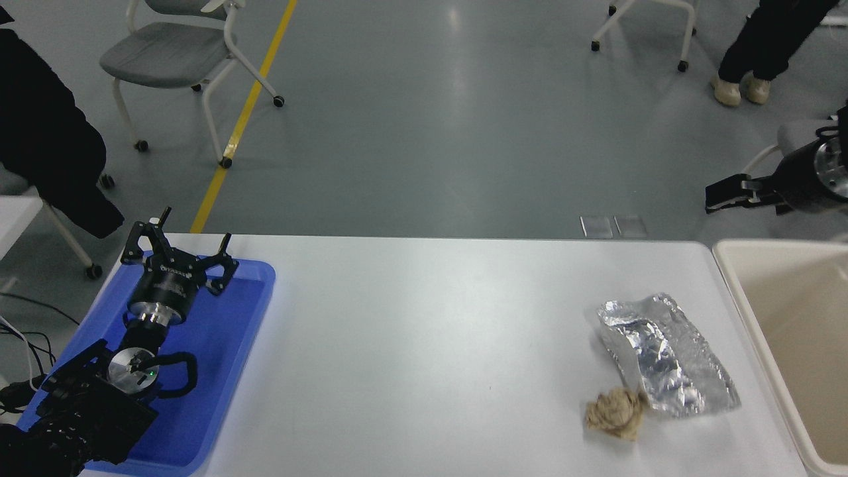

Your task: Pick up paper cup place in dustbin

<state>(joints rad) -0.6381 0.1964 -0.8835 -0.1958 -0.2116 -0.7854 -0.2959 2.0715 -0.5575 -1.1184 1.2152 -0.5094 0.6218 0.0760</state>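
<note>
With no paper cup in view, the right hand (722, 197), apparently empty though partly cropped, should withdraw clear of the large cream plastic dustbin (732, 286).

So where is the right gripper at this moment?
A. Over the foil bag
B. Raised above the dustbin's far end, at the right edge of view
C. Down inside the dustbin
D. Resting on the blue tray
B: the right gripper hangs in the air past the far rim of the dustbin, pointing left, well clear of the foil bag; the left gripper sits over the blue tray.
</note>
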